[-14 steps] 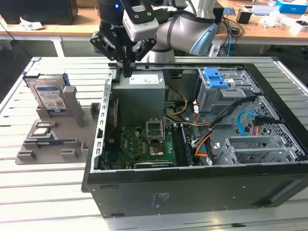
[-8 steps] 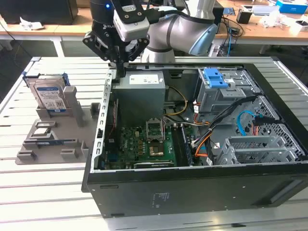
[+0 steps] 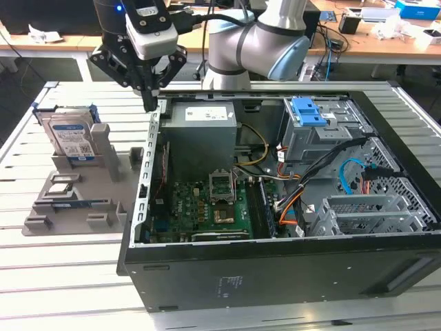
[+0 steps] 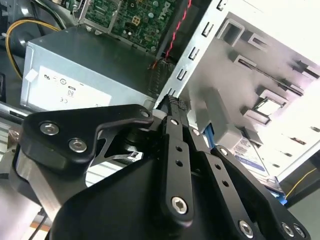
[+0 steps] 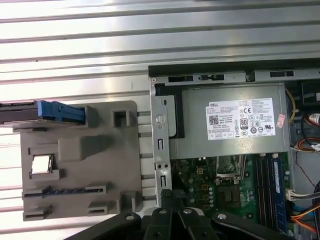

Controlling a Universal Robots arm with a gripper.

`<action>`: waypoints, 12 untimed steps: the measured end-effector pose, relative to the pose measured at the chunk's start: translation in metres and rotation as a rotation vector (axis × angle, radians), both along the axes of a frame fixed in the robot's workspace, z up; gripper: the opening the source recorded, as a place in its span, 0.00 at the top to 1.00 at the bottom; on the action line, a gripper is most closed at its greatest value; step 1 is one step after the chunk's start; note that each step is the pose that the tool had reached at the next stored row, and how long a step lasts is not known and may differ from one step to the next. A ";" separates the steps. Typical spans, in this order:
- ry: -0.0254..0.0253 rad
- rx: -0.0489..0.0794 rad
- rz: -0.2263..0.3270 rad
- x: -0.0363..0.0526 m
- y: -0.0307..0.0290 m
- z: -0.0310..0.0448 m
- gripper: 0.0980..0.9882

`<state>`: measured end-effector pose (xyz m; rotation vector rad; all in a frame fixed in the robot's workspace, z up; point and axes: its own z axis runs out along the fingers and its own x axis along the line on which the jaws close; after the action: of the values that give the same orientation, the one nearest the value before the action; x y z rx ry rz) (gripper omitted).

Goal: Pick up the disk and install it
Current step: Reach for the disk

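A workshop with cluttered desks is seen behind a slatted metal table (image 3: 69,276), on which an open computer case (image 3: 275,276) is laid on its side, presumably so that its bays can be reached from above. The pincer (image 3: 150,100) is held above the case's side wall at the exterior view's left, pointing straight down; its fingers are drawn together to a narrow tip, and nothing is gripped between them, as is also shown in both wrist views (image 4: 172,102) (image 5: 172,196). Just inside that wall the grey power supply (image 3: 203,131) is mounted, with the motherboard (image 3: 207,207) beside it. Farther off, at the exterior view's right, a bare blue bracket (image 3: 308,110) is seated on the drive cage (image 3: 324,138). Outside the case, near the wall, a grey holder (image 3: 76,200) is set on the table. The disk (image 3: 72,138) is stood upright on its edge in a slot of this holder, apparently so that its blue-railed sides can be taken from above. It is untouched and well apart from the pincer, so the pickup is judged not yet made.
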<state>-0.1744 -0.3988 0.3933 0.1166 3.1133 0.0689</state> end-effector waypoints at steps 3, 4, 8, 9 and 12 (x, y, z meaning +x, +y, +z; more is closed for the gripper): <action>-0.0001 0.000 0.000 -0.0081 0.0000 0.0000 0.99; -0.0002 0.000 0.000 -0.0159 0.0000 0.0000 0.99; -0.0003 0.000 0.000 -0.0317 0.0000 0.0000 0.99; -0.0005 0.000 0.000 -0.0365 0.0000 0.0000 0.99; -0.0005 0.000 0.000 -0.0502 0.0000 0.0000 0.99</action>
<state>-0.2246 -0.3989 0.3933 0.1164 3.1128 0.0689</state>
